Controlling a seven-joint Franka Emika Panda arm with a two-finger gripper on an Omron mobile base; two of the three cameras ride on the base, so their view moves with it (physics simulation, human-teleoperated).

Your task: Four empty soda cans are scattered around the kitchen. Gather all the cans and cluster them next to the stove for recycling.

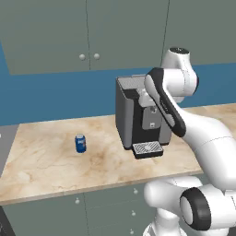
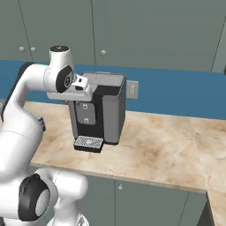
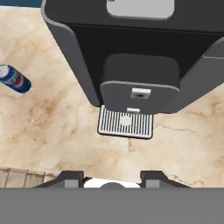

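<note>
I'm looking at a beige marble counter point(image 1: 50, 170) with brown veining, running along a deep blue wall point(image 1: 55, 99) under flat grey-green upper cabinets point(image 1: 50, 32) with small round knobs; matching cabinet fronts sit below the counter edge. On the right base view the counter turns a corner toward me at the far right. A boxy dark grey coffee machine point(image 1: 133, 115) stands on the counter against the wall, with a ribbed metal drip tray point(image 3: 125, 122) jutting from its foot. The blue soda can point(image 1: 80, 143), a small upright cylinder with a silver top, stands on the bare marble well to the left of the machine, apart from it. In the right base view my own arm covers nearly all of that can, leaving only a sliver of blue and red. The gripper point(image 3: 113, 177) hangs above the counter in front of the machine, pointing down at the drip tray; its two dark tips just peek up at the bottom of the hand view, spread apart with nothing between them. A pale outlet plate point(image 2: 132, 89) shows on the wall beside the machine.
</note>
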